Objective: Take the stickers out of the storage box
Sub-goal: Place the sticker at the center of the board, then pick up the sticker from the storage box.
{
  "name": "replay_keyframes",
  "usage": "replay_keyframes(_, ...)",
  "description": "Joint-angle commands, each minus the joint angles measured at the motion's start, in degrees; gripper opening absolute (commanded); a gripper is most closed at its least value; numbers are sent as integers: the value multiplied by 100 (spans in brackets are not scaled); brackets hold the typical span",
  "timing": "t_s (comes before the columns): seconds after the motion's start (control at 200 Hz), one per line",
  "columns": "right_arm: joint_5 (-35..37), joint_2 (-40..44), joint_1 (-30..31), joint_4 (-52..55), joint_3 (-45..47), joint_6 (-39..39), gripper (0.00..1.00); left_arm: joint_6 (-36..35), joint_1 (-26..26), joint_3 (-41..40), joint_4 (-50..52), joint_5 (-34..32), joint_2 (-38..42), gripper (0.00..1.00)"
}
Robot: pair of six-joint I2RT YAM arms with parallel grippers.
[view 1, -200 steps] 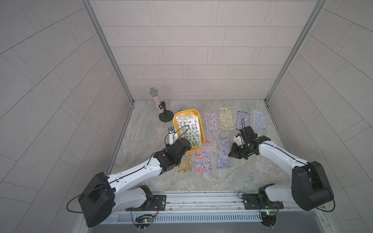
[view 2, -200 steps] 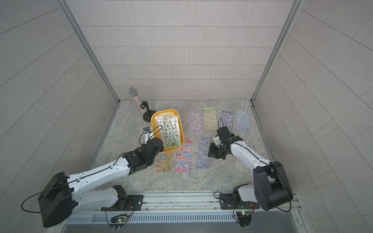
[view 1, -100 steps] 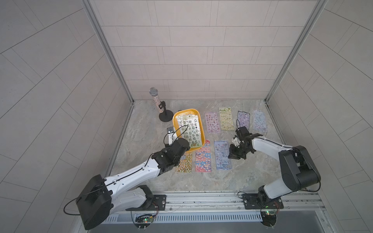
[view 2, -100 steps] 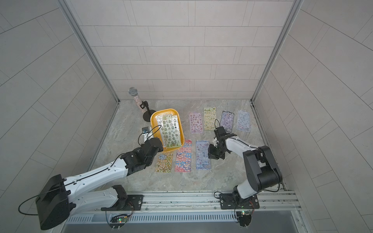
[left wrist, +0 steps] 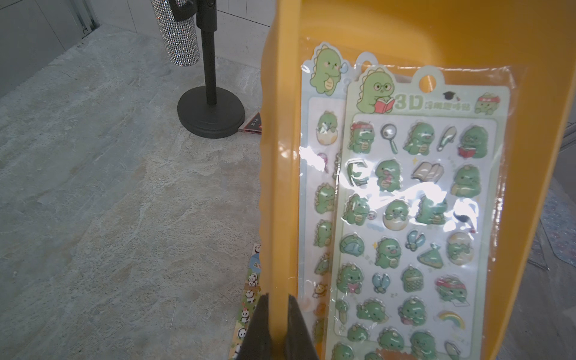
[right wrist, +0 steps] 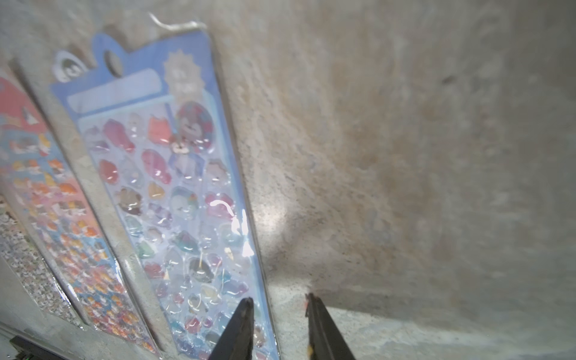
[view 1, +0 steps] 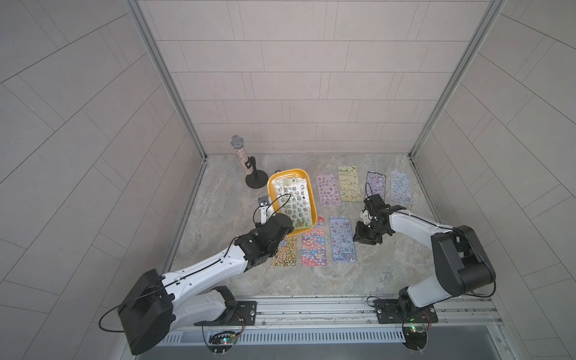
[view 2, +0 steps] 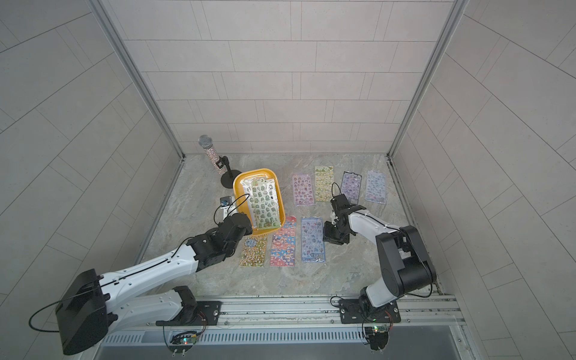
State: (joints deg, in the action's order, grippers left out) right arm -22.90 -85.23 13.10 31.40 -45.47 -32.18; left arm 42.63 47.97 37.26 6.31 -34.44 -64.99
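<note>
top views, both: seven stickers (view 1: 326, 194) already out on the table (view 1: 218, 218), four in a far row and three in a near row, none lying on another. at least two green sheets (view 1: 294, 204) left inside the box (view 1: 270, 194), overlapped. by that count most of the job looks done, with the last few to lift out. left wrist view: left gripper (left wrist: 278, 299) clenched on the box wall, one finger inside and one outside. right wrist view: right gripper (right wrist: 279, 299) released and empty, fingers apart just beside the blue sheet (right wrist: 174, 193), one fingertip over its edge, that sheet flat on the table. cannot tell whether more sheets hide under the two green ones, nor whether the box sits flat or tips up at its near end, seen overlapping the red sheet (view 1: 314, 246). left fingers hidden under the wrist in both top views. panda sheet (view 1: 285, 254) partly covered by arm and box. right wrist view blurred, prints unreadable.
</note>
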Motion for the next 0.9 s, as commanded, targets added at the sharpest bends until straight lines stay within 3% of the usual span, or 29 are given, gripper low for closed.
replay_keyframes(0.0,32,631,8,-269,121,-127,43,33,-28,-8,-154,-41,19,0)
replay_keyframes(0.255,494,3101,282,-1434,838,-1116,64,25,-35,3,-158,46,-22,0)
replay_keyframes(0.4,1288,4217,1533,-2490,1143,-1289,65,25,-32,19,-173,81,-58,0)
replay_keyframes(0.53,1955,3850,2789,-2225,468,-842,64,25,-28,43,-160,130,-123,0)
replay_keyframes(0.625,2240,3277,3370,-2103,82,-784,64,14,-35,59,-152,134,-152,0)
replay_keyframes(0.771,2675,2402,3873,-1911,-417,-785,68,12,-28,56,-153,139,-163,0)
replay_keyframes(0.896,2710,1647,3954,-1601,-894,-855,69,9,-33,66,-150,152,-167,0)
